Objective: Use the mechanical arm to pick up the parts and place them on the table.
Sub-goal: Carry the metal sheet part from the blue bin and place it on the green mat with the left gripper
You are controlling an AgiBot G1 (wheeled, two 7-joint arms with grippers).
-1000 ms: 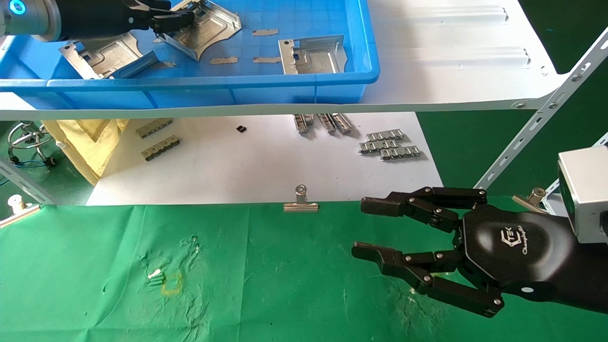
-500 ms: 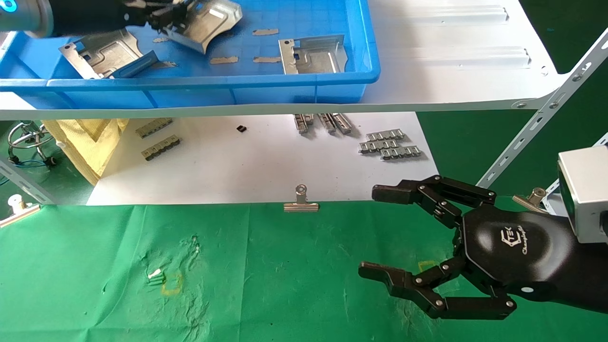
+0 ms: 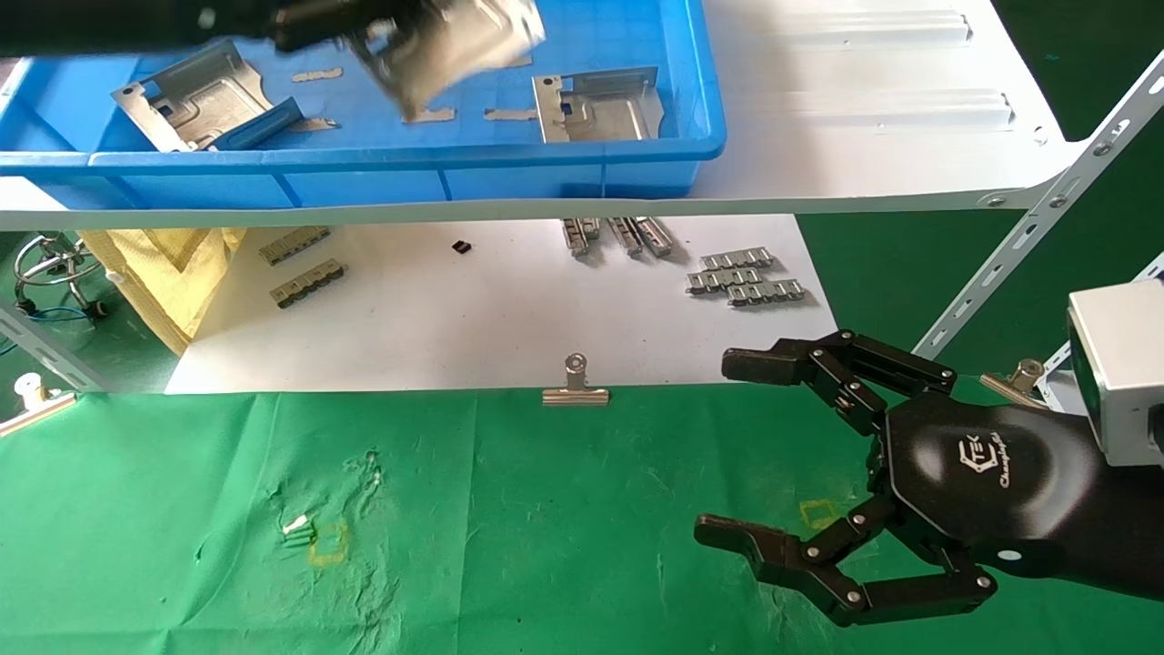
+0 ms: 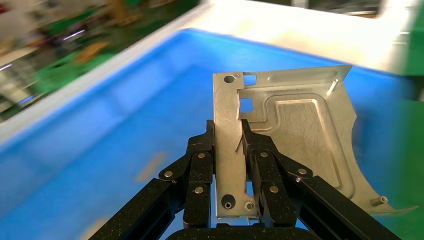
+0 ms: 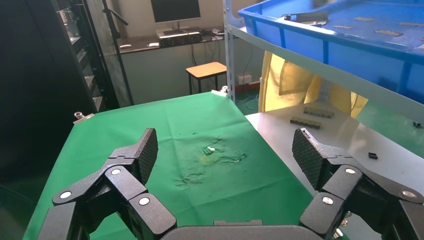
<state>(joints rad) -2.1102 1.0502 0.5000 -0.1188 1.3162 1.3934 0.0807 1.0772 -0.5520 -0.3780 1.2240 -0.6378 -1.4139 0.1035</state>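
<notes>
Left end effector (image 4: 229,150) clamped on one bracket (image 3: 464,45), lifted over the blue bin (image 3: 637,173) (blurred in the head view). Two more brackets (image 3: 205,95) flat inside the bin, three in all. Right end effector (image 3: 782,455) spread wide, empty, above the green counter (image 3: 509,546).

In the head view the left end effector (image 3: 364,23) and its bracket (image 3: 459,45) are smeared and cut by the top edge; the right end effector's (image 3: 782,464) wrist leaves frame
</notes>
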